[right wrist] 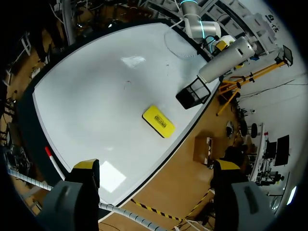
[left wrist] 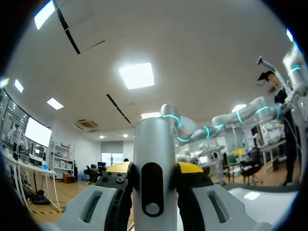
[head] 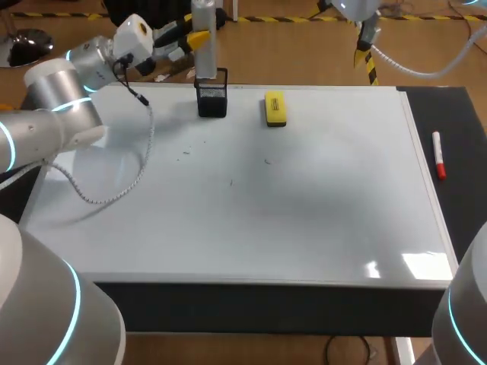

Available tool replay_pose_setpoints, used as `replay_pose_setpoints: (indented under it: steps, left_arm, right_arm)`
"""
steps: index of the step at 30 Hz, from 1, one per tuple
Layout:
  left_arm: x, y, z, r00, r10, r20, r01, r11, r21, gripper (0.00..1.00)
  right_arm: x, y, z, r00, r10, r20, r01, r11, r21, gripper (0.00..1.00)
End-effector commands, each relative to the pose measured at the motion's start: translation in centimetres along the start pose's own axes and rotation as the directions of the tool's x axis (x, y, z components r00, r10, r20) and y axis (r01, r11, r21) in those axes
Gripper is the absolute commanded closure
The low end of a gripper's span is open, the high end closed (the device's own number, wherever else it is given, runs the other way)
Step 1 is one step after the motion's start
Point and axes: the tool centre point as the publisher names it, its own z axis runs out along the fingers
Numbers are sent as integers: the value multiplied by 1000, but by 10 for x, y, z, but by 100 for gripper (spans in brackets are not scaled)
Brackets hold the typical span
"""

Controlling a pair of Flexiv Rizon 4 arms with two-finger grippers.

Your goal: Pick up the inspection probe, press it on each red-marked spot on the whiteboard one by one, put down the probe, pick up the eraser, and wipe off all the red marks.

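Whiteboard (head: 304, 213) fills the frame. Upper left, left gripper (head: 192, 39) clamps the silver inspection probe (head: 203, 30) upright over a black mesh holder (head: 212, 95). Yellow eraser (head: 275, 108) lies beside that. Right gripper (right wrist: 156, 166) hangs wide open, empty.

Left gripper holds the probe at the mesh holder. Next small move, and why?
Probably lift the silver cylindrical probe clear of the black mesh holder: the left gripper is shut on it, its lower end is at the holder's mouth, and faint marks dot the whiteboard.
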Motion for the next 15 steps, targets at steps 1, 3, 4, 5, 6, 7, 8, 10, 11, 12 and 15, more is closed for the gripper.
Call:
replay_pose_setpoints:
  steps: [1, 3, 4, 5, 6, 7, 8, 10, 11, 12, 15]
  left_arm:
    - [-16, 15, 14, 995, -8, -99, 8, 1000, 5, 100]
    - [-19, 22, 18, 995, -6, -101, 3, 1000, -23, 100]
    - [-21, 25, 20, 995, -7, -100, 5, 1000, -22, 100]
    - [-22, 27, 20, 995, -10, -96, 8, 1000, -25, 100]
    - [-23, 29, 21, 996, -8, -93, 4, 999, -40, 100]
    - [-24, 31, 22, 996, -8, -93, 4, 999, -42, 100]
    - [-25, 33, 22, 996, -5, -91, 0, 999, -54, 100]
    - [-24, 36, 22, 996, -8, -90, 3, 998, -56, 100]
    - [-24, 37, 22, 996, -10, -90, 5, 998, -56, 100]
    - [-23, 38, 22, 996, -12, -90, 7, 998, -57, 100]
    - [-20, 41, 19, 996, -14, -89, 8, 998, -65, 100]
  right_arm:
    - [0, 0, -2, 1000, -2, -4, 2, 1000, 3, 0]
    - [0, 0, -2, 1000, -2, -4, 2, 1000, 3, 0]
    - [0, 0, -2, 1000, -2, -4, 2, 1000, 3, 0]
    - [0, 0, -2, 1000, -2, -4, 2, 1000, 3, 0]
    - [0, 0, -2, 1000, -2, -4, 2, 1000, 3, 0]
    - [0, 0, -2, 1000, -2, -4, 2, 1000, 3, 0]
    - [0, 0, -2, 1000, -2, -4, 2, 1000, 3, 0]
    - [0, 0, -2, 1000, -2, -4, 2, 1000, 3, 0]
    - [0, 0, -2, 1000, -2, -4, 2, 1000, 3, 0]
    - [0, 0, -2, 1000, -2, -4, 2, 1000, 3, 0]
    - [0, 0, -2, 1000, -2, -4, 2, 1000, 3, 0]
